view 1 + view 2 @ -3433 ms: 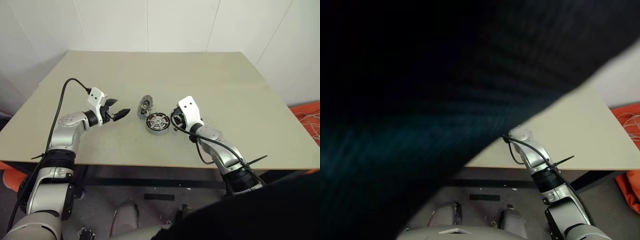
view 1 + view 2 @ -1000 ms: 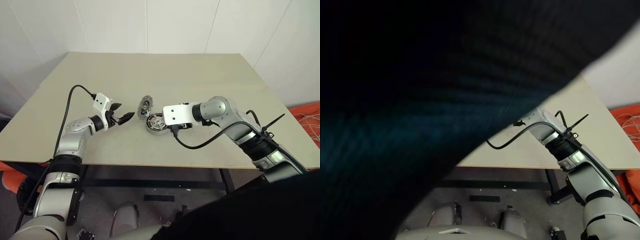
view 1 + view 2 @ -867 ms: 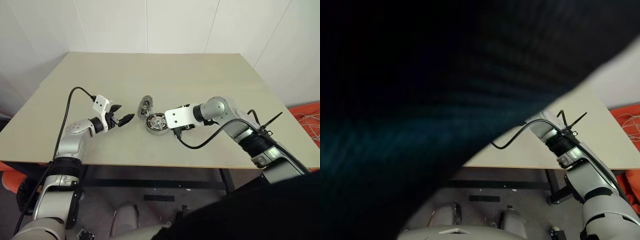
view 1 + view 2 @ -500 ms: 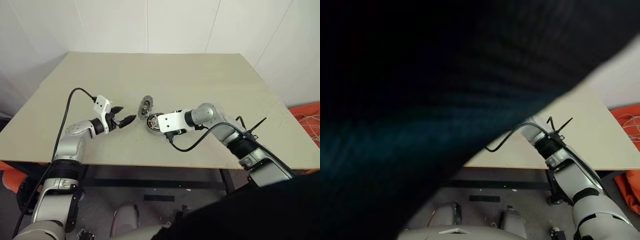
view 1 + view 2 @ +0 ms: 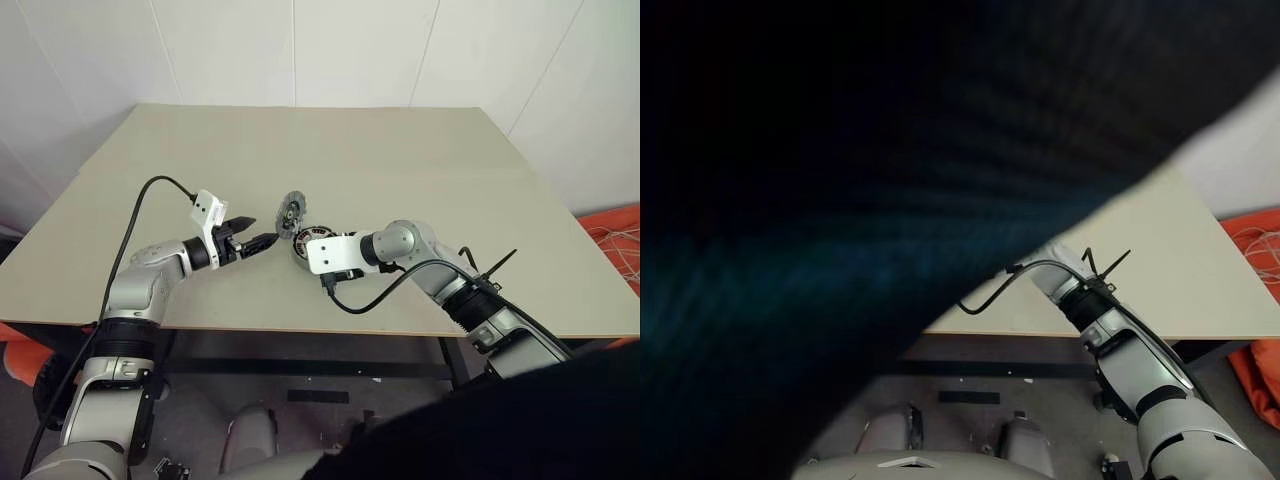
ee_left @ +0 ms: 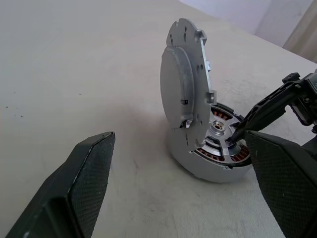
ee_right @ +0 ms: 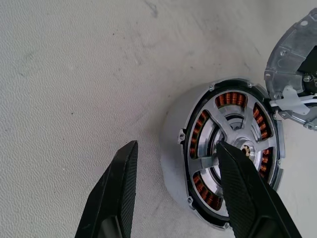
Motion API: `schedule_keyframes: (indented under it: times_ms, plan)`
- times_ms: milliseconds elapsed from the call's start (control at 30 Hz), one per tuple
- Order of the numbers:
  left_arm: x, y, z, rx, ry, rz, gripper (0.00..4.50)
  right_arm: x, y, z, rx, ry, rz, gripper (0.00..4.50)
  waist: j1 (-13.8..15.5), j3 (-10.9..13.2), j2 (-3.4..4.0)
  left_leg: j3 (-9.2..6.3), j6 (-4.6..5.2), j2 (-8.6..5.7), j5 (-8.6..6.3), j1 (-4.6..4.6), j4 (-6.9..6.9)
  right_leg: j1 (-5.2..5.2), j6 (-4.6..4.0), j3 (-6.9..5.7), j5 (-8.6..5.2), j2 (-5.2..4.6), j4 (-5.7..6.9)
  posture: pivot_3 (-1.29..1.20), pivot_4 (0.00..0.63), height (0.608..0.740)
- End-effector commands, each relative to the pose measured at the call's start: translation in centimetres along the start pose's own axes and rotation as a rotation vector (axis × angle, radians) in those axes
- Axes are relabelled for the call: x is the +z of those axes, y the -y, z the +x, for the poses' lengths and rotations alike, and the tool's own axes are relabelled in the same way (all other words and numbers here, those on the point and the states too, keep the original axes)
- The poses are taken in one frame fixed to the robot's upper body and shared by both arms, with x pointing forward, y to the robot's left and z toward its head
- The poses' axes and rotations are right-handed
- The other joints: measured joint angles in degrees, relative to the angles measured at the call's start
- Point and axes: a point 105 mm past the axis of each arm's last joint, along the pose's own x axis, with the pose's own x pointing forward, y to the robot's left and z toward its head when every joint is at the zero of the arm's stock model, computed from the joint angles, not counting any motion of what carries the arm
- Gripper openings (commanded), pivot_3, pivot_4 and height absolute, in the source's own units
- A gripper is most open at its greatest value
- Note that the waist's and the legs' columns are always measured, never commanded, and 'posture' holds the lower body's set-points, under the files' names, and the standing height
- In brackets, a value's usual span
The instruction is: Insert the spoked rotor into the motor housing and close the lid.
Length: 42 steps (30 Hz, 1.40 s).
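The motor housing (image 7: pixel 233 148) sits on the table with the spoked rotor (image 7: pixel 224 130) lying inside it, copper coils showing between the silver spokes. The lid (image 6: pixel 185 94) stands on edge against the housing's far side, also seen as the lid (image 5: pixel 291 211). My right gripper (image 7: pixel 176 148) is open and straddles the housing's wall: one fingertip (image 7: pixel 223 148) rests on the rotor near the hub, the other finger (image 7: pixel 121 188) is outside, apart from the wall. My left gripper (image 5: pixel 252 243) is open, left of the lid and clear of it, with nothing between its fingers (image 6: pixel 74 188).
The parts lie near the middle of the beige table (image 5: pixel 400 160), a short way from its front edge. A black cable (image 5: pixel 350 300) loops from my right wrist over the table's front. Orange gear (image 5: pixel 615 230) lies on the floor at the right.
My right hand sank and slid left onto the housing, now covering most of it in the eye view. The left gripper edged slightly toward the lid and rolled a little.
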Motion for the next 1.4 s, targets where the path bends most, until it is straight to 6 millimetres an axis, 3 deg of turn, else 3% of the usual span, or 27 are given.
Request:
schedule_keyframes:
  times_ms: [33, 167, 200, 267, 433, 500, 733, 867, 1133, 1400]
  plan:
    - [1.7, 0.0, -0.1, -0.001, 0.036, 0.052, 4.45, 0.0, 0.7, -0.2, -0.044, 0.001, 0.014, 2.85, -0.01, 0.00, 0.00, 0.00, 0.00, 0.00, 0.00, 0.00, 0.00, 0.00, 0.00, 0.00, 0.00, 0.00, 0.00, 0.00, 0.000, 0.740]
    - [1.7, -0.4, -0.4, 0.016, 0.034, 0.061, 4.45, 0.3, 0.2, 0.1, -0.043, 0.011, 0.019, 2.85, -0.03, 0.00, 0.00, 0.00, 0.00, 0.00, 0.00, 0.03, 0.00, 0.02, 0.00, 0.00, 0.00, 0.00, 0.00, 0.00, 0.000, 0.740]
    - [1.7, -0.5, -0.4, 0.020, 0.033, 0.063, 4.45, 0.5, 0.1, 0.2, -0.042, 0.017, 0.019, 2.65, -0.03, 0.00, 0.00, 0.00, 0.00, 0.00, 0.00, 0.06, 0.00, 0.04, 0.00, 0.00, 0.00, 0.00, 0.00, 0.00, 0.000, 0.740]
    - [1.7, -0.5, -0.4, 0.024, 0.034, 0.065, 4.45, 0.9, -0.2, 0.3, -0.040, 0.026, 0.019, 2.25, -0.02, 0.00, 0.00, 0.00, 0.00, 0.00, 0.00, 0.08, 0.00, 0.06, 0.01, 0.00, 0.00, 0.00, 0.00, 0.00, 0.000, 0.740]
    - [1.7, -0.6, -0.4, 0.030, 0.037, 0.071, 4.45, 1.0, -0.3, 0.3, -0.042, 0.028, 0.022, 0.52, -0.03, 0.00, 0.00, 0.00, 0.00, 0.00, -0.01, 0.08, -0.02, 0.06, 0.00, 0.00, 0.00, 0.00, -0.02, 0.00, 0.000, 0.740]
    - [1.7, -0.6, -0.4, 0.033, 0.038, 0.073, 4.45, 0.9, -0.1, 0.3, -0.054, 0.021, 0.023, 0.07, -0.04, 0.00, 0.00, 0.00, 0.00, 0.00, 0.00, 0.10, -0.02, 0.08, 0.01, 0.00, 0.00, 0.00, -0.02, 0.00, 0.000, 0.740]
    - [1.8, -0.8, -0.5, 0.042, 0.040, 0.078, 4.45, 0.7, 0.2, 0.4, -0.070, 0.015, 0.046, 0.07, -0.09, 0.00, 0.01, -0.01, -0.01, 0.01, 0.00, 0.14, -0.02, 0.07, 0.01, 0.01, 0.00, 0.01, 0.01, 0.00, 0.000, 0.740]
    - [1.7, -0.7, -0.5, 0.042, 0.041, 0.076, 4.45, 1.2, 0.4, 0.5, -0.077, 0.045, 0.149, 0.07, -0.24, 0.00, 0.00, -0.01, -0.01, 0.04, 0.00, 0.17, -0.02, 0.08, 0.01, 0.01, 0.00, 0.04, 0.01, 0.00, 0.000, 0.740]
    - [1.3, -0.5, -0.5, 0.042, 0.043, 0.072, 4.45, 3.8, 3.8, 0.6, -0.162, 0.145, 0.726, 0.07, -1.00, 0.04, 0.06, -0.01, -0.15, 0.53, 0.09, 0.21, -0.03, -0.02, -0.18, 0.03, 0.11, 0.56, 0.01, 0.00, 0.000, 0.740]
    - [1.3, -0.6, -0.9, 0.057, 0.046, 0.075, 4.45, 5.9, 3.9, 1.4, -0.113, 0.136, 1.090, 0.07, -0.67, 0.05, 0.07, 0.01, -0.56, 0.74, 0.33, 0.04, -0.44, -0.40, -0.56, 0.03, 0.10, 0.84, -0.03, 0.00, 0.000, 0.740]
